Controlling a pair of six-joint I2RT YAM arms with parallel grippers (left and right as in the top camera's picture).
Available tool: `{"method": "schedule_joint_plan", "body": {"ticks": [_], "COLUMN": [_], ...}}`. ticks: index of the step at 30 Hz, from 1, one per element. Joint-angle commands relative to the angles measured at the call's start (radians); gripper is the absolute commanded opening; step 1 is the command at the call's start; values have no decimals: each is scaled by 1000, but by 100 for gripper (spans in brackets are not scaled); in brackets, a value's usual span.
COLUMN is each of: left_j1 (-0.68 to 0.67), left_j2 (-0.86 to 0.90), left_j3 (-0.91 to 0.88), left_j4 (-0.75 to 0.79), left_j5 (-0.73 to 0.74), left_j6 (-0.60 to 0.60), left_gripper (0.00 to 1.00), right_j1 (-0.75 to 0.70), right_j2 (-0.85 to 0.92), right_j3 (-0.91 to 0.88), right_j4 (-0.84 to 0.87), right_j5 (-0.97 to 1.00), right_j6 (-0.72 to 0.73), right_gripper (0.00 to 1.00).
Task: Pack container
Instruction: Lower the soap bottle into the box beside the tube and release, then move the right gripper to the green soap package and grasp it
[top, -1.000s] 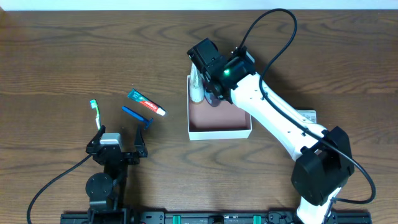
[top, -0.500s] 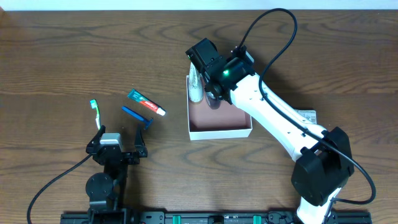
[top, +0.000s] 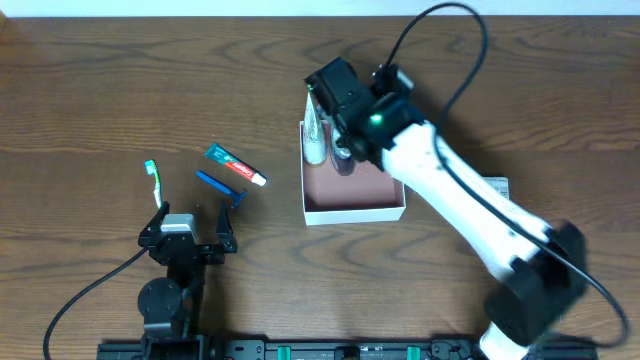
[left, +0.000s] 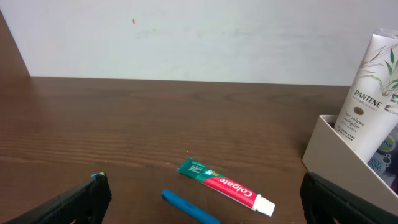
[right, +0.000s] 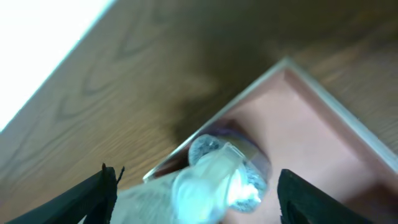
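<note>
Well left of the square, shallow white cardboard container at mid-table, my left pincer rests spread and empty near the green-headed toothbrush, blue plastic razor and red-and-green toothpaste tube, which I judge are waiting to be packed. In the container's far left corner a white plastic shampoo tube leans on the wall, sparing floor space. Above it my right pincer hangs spread, gripping nothing.

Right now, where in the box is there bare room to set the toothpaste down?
The container's near half is bare, between its front wall and the Pantene tube and dark bottle. The far-left corner is crowded: both sit there, right gripper above.
</note>
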Motion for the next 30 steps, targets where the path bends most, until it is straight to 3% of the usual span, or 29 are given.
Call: {"method": "schedule_joint_plan", "body": {"ticks": [1, 7, 13, 21, 30], "left_j1": [5, 5, 5, 5, 5], "left_j2": [-5, -5, -5, -5, -5], "left_j3": [-16, -16, -16, -16, -16], "left_j4": [-36, -36, -36, -36, -36], "left_j5": [11, 11, 11, 11, 11], "left_j6": [5, 5, 5, 5, 5], "left_gripper": [98, 98, 98, 98, 98], "right_j1": [-15, -143, -354, -587, -688], "right_j2": [-176, -349, -364, -364, -364], "right_j3": [12, 12, -21, -358, -668], "right_j4": [-43, -293, -507, -240, 24], "right_j5": [90, 124, 31, -211, -274], "right_j6": [-196, -342, -341, -330, -243], "right_gripper": [84, 99, 99, 99, 95]}}
